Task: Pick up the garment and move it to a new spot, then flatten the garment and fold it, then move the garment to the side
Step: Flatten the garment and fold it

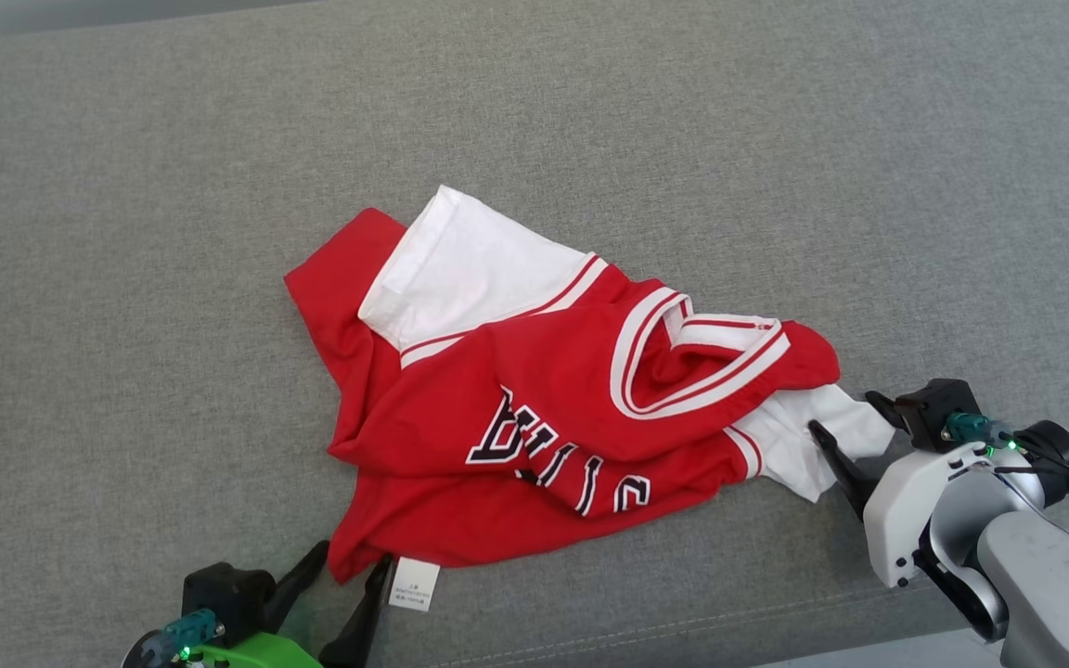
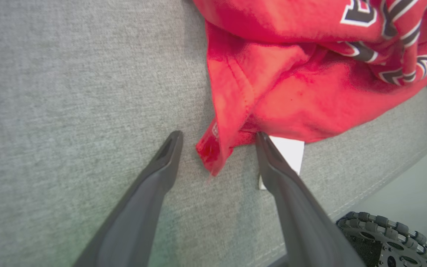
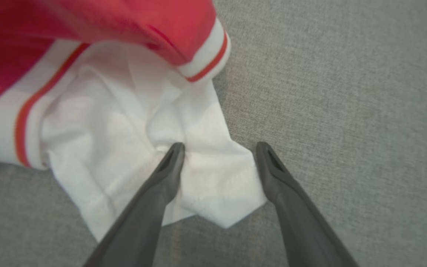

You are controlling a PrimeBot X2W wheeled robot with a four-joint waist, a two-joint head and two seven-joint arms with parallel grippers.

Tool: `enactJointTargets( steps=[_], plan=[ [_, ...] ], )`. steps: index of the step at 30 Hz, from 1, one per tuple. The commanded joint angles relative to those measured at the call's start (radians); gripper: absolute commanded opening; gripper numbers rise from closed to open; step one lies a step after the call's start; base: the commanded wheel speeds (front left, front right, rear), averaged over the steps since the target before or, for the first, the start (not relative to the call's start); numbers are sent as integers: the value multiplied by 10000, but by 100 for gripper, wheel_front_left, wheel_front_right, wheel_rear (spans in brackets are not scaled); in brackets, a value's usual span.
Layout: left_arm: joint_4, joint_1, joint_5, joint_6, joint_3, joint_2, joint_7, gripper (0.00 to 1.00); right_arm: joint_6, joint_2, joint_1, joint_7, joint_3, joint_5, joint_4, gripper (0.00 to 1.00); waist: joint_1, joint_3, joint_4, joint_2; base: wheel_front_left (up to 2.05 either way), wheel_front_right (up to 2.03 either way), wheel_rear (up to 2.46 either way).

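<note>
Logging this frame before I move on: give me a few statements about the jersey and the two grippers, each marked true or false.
1. The garment lies crumpled on the grey cushion. True.
2. The left gripper is shut on cloth. False: its jaws stand open, one either side of the red hem corner.
3. The right gripper is open over the white sleeve. True.
4. The white tag lies beside the right gripper. False: it lies by a finger of the left gripper.
</note>
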Motion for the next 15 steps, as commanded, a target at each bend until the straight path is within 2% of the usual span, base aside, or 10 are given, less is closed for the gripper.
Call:
enactJointTargets(
  steps=[1,2,3,4,6,8,12,13,15],
  plan=[
    [29,-128,-109,18,-130,105,53,100,-17,116,65,89,194,82,350,100,0,-1,-15,0,0,0,0],
    [-18,-136,-144,18,-198,134,83,100,-16,147,86,129,276,147,388,100,0,-2,-22,0,0,0,0],
    [-73,-160,-165,17,-303,192,119,93,-16,170,93,149,348,241,421,100,0,-9,-31,0,0,0,0],
    [-108,-161,-212,17,-359,240,123,47,-14,191,90,132,391,358,451,61,0,-25,-41,0,0,0,0],
    [-170,-141,-300,16,-487,354,171,0,-7,263,116,25,537,641,416,0,0,-99,-58,0,0,0,0],
    [-250,-85,-333,18,-603,490,206,0,-8,408,347,74,519,1471,319,0,0,-227,-50,0,0,0,0],
    [-929,156,-907,18,-863,795,385,0,-7,194,789,135,213,3404,-695,0,0,-460,-8,0,0,0,0],
    [-929,156,-907,18,-863,795,385,0,-7,194,789,135,213,3404,-695,0,0,-460,-8,0,0,0,0],
    [-1618,318,-1273,18,-887,1016,436,0,-8,-15,1025,148,-174,4677,-1685,0,0,-550,-20,0,0,0,0]
  ],
)
